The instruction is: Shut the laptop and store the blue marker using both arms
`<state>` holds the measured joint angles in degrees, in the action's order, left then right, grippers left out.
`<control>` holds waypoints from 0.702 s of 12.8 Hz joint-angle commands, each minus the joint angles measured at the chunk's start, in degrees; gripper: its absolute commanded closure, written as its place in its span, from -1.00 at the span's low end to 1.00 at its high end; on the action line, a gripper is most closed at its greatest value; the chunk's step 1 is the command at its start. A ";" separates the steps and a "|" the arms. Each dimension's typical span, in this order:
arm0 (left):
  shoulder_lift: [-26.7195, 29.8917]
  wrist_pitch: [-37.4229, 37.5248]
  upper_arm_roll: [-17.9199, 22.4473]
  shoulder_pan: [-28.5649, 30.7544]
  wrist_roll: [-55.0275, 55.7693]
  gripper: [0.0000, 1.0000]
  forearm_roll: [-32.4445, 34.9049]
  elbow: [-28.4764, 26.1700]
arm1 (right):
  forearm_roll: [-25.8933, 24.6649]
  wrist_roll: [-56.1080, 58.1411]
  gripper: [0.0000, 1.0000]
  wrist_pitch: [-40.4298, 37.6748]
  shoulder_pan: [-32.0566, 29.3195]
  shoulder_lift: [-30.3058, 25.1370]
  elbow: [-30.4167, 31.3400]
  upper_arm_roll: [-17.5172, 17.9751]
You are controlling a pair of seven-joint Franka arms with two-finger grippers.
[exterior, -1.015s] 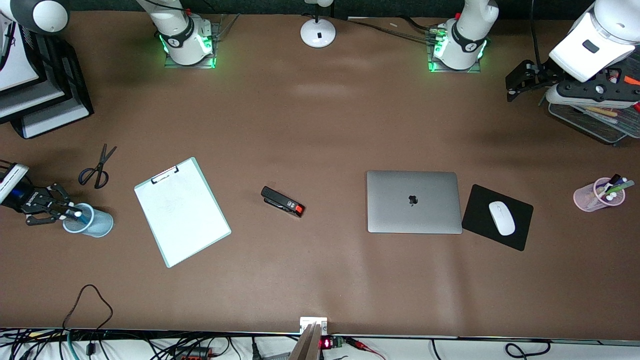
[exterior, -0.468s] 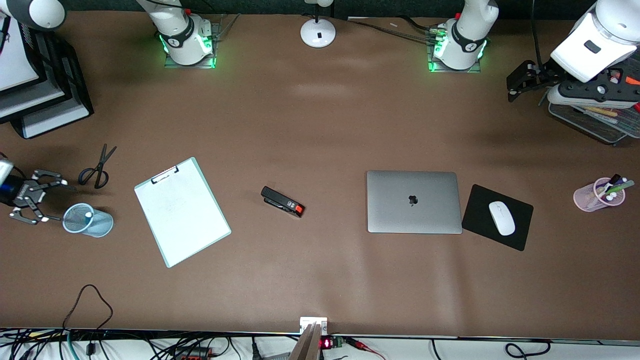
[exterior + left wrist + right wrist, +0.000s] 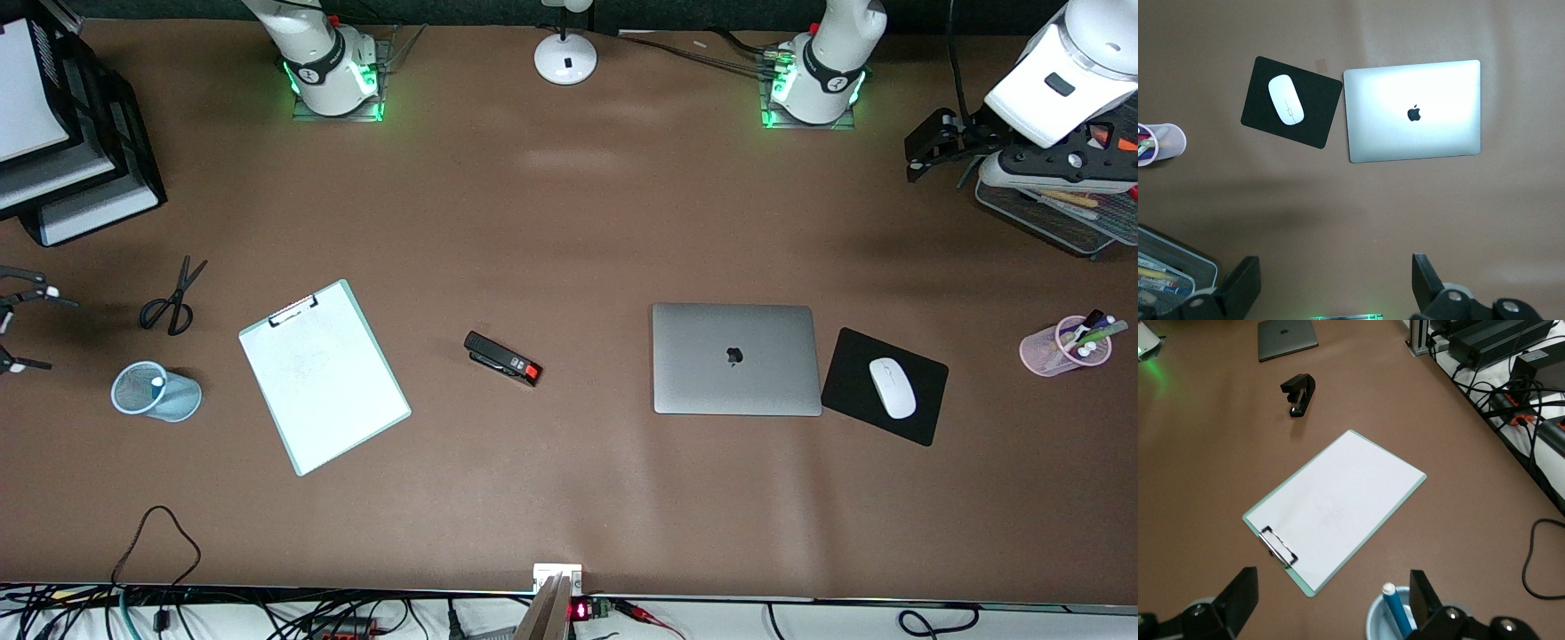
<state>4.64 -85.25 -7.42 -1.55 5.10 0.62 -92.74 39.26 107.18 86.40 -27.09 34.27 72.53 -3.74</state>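
Brown desk (image 3: 569,222), both steps look done: the blue marker (image 3: 1395,611) stands white end up in the blue mesh cup (image 3: 156,392) toward the right arm's end, right gripper (image 3: 20,329) beside it, jaws spread and empty. Midway lies the laptop (image 3: 736,358), lid shut, long axis along the desk, then the left gripper (image 3: 929,147) by the wire tray (image 3: 1049,218), jaws wide, empty.

Matt silver metal laptop (image 3: 735,358), glossy white mouse (image 3: 892,388), matt brown table (image 3: 569,222)

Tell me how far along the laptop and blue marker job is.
Both steps look done. The laptop lies shut, lid up, beside the mouse pad. The blue marker stands in the blue cup. Nothing is in hand: the right gripper is open beside the cup, and the left gripper is open by the mesh tray.
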 commanded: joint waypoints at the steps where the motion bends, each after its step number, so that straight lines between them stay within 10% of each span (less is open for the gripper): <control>1: 0.29 -0.44 0.22 0.41 -1.59 -1.00 -1.50 -0.42 | -3.30 -7.65 -1.00 -1.93 2.91 -3.24 0.08 -0.12; 9: 0.29 -0.44 0.22 0.50 -1.59 -1.00 -1.50 -0.51 | -9.99 -35.07 -1.00 -4.76 16.44 -4.21 -6.43 -0.39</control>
<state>4.63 -85.25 -7.41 -1.52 5.10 0.62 -92.77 30.38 77.67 82.03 -12.52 29.91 66.97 -3.62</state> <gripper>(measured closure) 0.000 0.000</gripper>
